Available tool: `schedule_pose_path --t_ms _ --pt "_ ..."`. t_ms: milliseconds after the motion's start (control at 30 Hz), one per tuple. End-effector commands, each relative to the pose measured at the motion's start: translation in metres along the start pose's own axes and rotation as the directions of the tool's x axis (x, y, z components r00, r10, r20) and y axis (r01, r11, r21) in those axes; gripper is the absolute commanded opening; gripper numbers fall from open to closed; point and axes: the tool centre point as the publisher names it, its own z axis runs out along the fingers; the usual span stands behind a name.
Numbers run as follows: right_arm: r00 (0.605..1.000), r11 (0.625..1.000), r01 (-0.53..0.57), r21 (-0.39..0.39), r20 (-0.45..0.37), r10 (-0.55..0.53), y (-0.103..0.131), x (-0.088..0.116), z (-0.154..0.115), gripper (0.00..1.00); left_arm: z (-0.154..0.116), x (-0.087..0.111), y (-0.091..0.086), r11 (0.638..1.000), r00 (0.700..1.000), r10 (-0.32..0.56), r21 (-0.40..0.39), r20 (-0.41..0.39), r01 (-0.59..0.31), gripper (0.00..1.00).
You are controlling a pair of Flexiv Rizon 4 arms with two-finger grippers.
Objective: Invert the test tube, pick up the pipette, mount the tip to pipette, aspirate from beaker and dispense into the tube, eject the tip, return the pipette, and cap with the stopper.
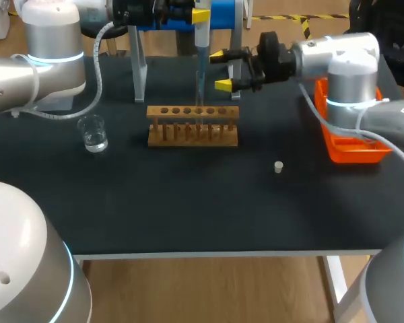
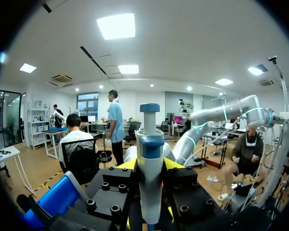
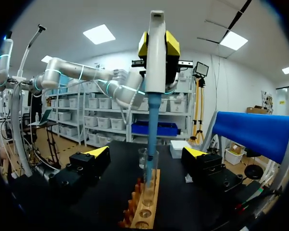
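Two things matter for dispensing, I judge: the left pincer (image 2: 150, 166), clamped on the pipette (image 1: 201, 37) at upper middle, should hold its tip (image 3: 151, 139) plumb inside the tube (image 3: 155, 163) in the rack (image 1: 192, 134), while the right pincer (image 1: 221, 70) stands wide open alongside.

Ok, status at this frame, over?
Left claw shut on pipette, tip down in the test tube in rack. Right claw open, facing the tube. Stopper loose on table; nothing blocking.
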Motion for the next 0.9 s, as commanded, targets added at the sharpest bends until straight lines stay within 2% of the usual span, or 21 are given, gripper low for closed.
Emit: schedule_pose_path --t_ms 33,333,633,900 --pt "1.000 0.999 0.001 0.047 -0.001 -0.001 0.001 -0.006 0.009 1.00 0.000 -0.001 -0.001 1.000 1.000 0.000 -0.001 -0.003 0.000 0.00" --pt "0.997 0.988 -0.005 0.155 0.071 -0.006 -0.011 -0.004 0.021 1.00 0.000 -0.001 -0.001 1.000 1.000 0.000 -0.001 -0.003 0.000 0.00" --pt "0.990 0.959 0.008 0.283 0.130 -0.047 -0.027 0.002 0.032 1.00 0.000 -0.001 -0.001 1.000 1.000 0.000 -0.001 -0.003 0.000 0.00" --pt "0.990 0.951 0.002 0.309 0.137 -0.047 -0.038 0.001 0.035 1.00 0.000 -0.001 -0.001 1.000 1.000 0.000 -0.001 -0.003 0.000 0.00"
